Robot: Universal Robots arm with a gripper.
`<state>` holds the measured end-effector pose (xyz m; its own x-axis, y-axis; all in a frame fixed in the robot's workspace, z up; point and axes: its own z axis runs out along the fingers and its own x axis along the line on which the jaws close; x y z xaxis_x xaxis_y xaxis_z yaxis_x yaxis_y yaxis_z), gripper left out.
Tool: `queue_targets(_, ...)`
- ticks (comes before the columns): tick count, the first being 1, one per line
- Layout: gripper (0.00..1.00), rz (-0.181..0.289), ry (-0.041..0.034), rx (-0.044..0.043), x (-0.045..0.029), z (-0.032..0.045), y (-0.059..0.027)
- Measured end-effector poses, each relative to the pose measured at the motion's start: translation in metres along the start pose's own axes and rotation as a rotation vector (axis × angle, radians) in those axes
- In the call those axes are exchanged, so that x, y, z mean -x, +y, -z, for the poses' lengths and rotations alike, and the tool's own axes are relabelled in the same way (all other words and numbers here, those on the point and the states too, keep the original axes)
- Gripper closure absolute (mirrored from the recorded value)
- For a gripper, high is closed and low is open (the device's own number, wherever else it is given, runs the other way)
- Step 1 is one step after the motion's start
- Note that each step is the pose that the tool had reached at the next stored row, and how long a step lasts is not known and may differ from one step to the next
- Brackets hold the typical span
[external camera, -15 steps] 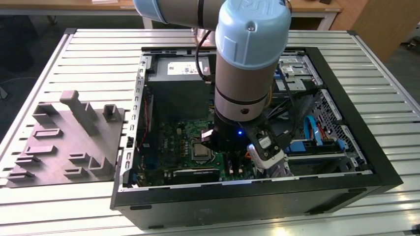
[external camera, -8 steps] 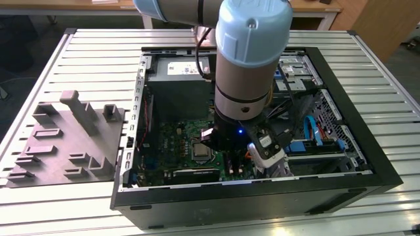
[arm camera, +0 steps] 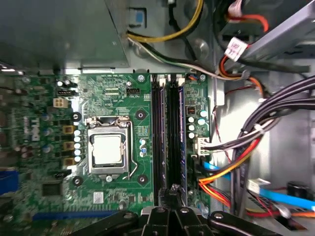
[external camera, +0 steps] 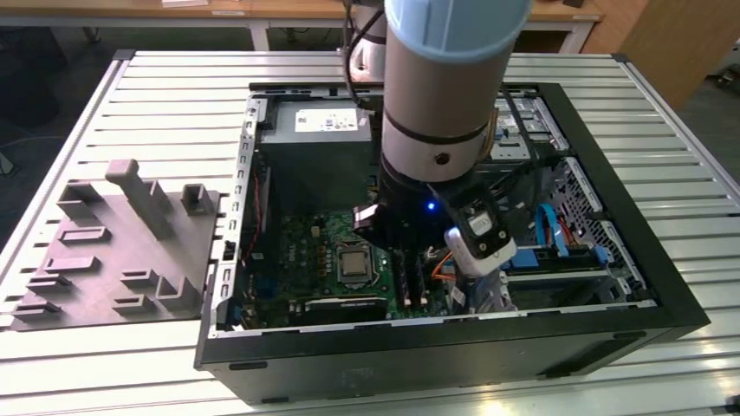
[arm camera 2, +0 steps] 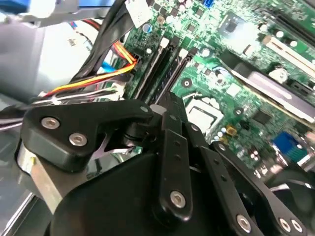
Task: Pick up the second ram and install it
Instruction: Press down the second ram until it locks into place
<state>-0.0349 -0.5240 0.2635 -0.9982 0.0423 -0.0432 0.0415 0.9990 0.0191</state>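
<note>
Exterior: arm (external camera: pixel 445 95) reaches into open case (external camera: pixel 647 260), gripper (external camera: pixel 393 238) low over board (external camera: pixel 335 260), at 3 o'clock of CPU socket (external camera: pixel 350 262). Second wrist: fingers (arm camera 2: pixel 170 118) pinched together above RAM slots (arm camera 2: pixel 162 69). First wrist: fingertips sit on slots (arm camera: pixel 170 137); ram itself can't be made out.

Slatted metal table (external camera: pixel 671 156), wooden benches (external camera: pixel 277 13) behind.

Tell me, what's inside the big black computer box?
Inside the computer case sit a green motherboard, a silver processor, long black memory slots and colourful cables. The gripper covers part of the slots.
</note>
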Motion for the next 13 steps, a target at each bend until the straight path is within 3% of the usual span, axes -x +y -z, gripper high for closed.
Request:
queue_targets(3,0.9,0.0,0.0,0.0,0.0005,0.0113,0.0002)
queue_targets(7,0.9,0.0,0.0001,-0.0001,0.0005,0.0115,0.0007)
queue_targets(13,0.9,0.0,0.0,-0.0001,-0.0002,0.0109,0.0153)
